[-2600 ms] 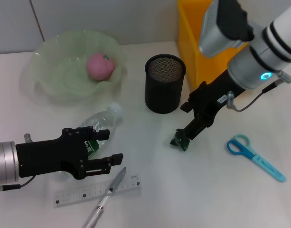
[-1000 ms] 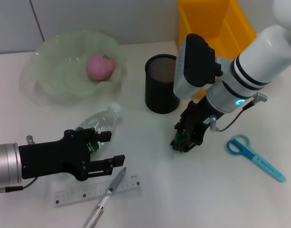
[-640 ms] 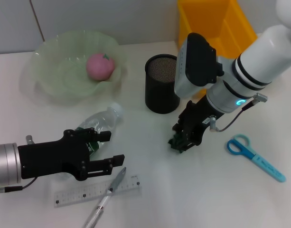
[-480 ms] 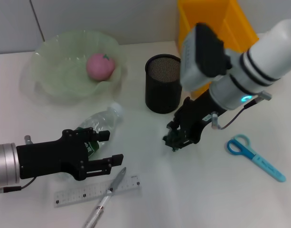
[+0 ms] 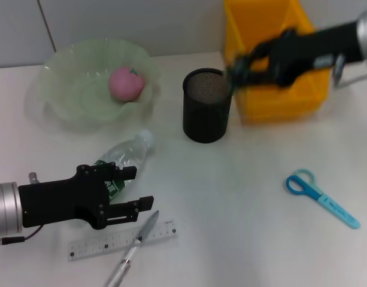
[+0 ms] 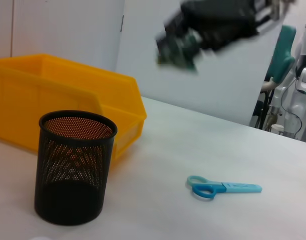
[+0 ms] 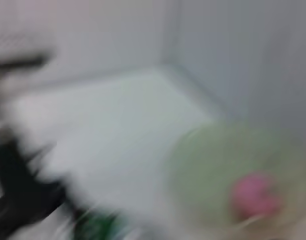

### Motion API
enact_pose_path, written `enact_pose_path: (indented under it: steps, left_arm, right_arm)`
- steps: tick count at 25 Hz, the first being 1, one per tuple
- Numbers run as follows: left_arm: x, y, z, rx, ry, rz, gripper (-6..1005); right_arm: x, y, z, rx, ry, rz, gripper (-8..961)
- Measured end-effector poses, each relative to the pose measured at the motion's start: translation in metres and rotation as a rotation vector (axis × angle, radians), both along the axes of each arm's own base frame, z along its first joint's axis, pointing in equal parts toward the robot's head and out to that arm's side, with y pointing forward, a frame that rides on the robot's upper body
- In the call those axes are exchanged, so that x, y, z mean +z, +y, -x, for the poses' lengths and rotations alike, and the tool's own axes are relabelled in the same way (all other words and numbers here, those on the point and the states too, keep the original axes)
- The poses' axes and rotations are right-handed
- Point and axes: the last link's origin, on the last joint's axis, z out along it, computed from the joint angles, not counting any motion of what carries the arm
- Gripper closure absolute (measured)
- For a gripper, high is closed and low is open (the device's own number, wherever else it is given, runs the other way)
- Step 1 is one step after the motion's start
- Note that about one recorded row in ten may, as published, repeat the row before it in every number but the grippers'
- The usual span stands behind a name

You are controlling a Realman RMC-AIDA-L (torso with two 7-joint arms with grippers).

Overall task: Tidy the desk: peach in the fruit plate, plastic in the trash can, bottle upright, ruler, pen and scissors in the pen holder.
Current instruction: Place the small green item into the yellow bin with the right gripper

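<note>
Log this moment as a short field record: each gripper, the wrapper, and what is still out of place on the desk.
right gripper: raised at the near edge of the trash can, shut on the plastic
left gripper: low over the desk, open, beside the bottle
bottle: lying on its side
peach: in the fruit plate
pen holder: upright, nothing seen in it
ruler: flat on desk
pen: lying across the ruler
scissors: flat on desk

One peach (image 5: 126, 82), one bottle (image 5: 124, 154), one ruler (image 5: 120, 239), one pen (image 5: 134, 250), one scissors (image 5: 321, 198), two tools (image 5: 137, 188) (image 5: 238, 66)
</note>
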Motion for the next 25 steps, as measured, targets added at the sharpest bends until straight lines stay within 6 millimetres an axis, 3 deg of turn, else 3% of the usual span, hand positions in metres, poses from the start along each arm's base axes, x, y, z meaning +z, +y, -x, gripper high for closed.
enact_pose_path:
  steps: [1,7,16,25]
  left_arm:
    - [0.0,0.0,0.0,0.0,0.0,0.001,273]
    - [-0.001,0.0,-0.001,-0.002,0.001,0.003,273]
    - [-0.002,0.001,-0.001,-0.005,0.007,0.002,273]
    - [-0.003,0.001,-0.001,-0.003,0.007,0.002,273]
  right_arm:
    - [0.019,0.012,-0.01,-0.055,0.068,-0.129,582]
    - [0.031,0.038,-0.034,-0.184,0.134,-0.329,624]
    - [-0.006,0.071,-0.059,-0.304,-0.052,-0.4,705]
    - [-0.027,0.079,-0.073,-0.357,-0.129,-0.395,753]
